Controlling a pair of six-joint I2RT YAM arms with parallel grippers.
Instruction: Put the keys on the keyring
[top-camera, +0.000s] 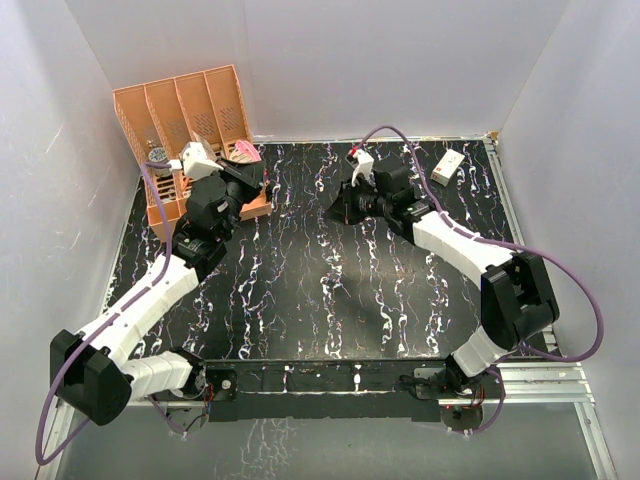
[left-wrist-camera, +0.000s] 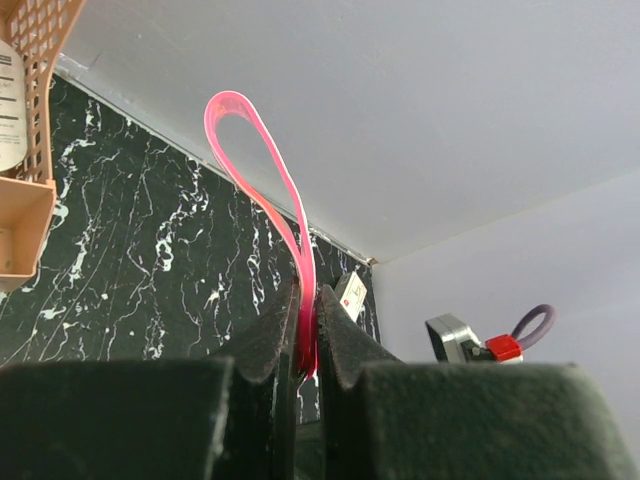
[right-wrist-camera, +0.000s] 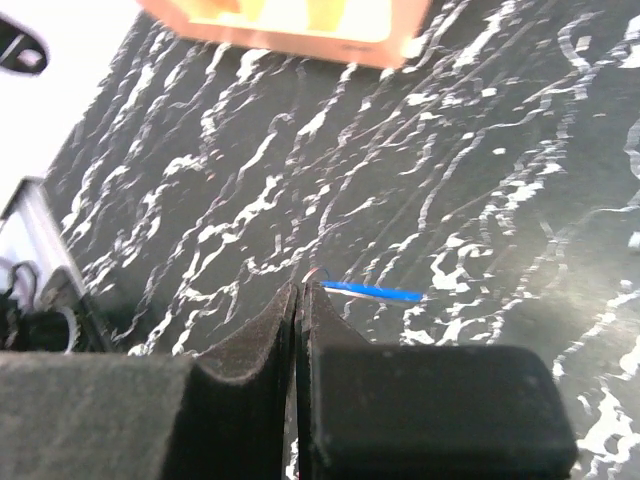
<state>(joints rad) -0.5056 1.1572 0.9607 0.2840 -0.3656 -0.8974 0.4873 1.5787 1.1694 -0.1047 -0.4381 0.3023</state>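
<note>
Meanwhile, at far left an orange rack stands on the marbled desk. Just beside it we see the left tool pressed together on the keyring, pinching the foot of the pink strap so that its loop stands up in the air. Across a gap, the right tool is closed tight above the desk, and the blue key juts sideways from its very tips, seemingly held by the edge alone. We cannot find the dark key in any view. We judge the threading not yet begun. The danger lies in that slim hold: pressed against a soft strap, the key could twist or slip free and drop onto the busy pattern, while the loop may simply bend away instead of taking it.
</note>
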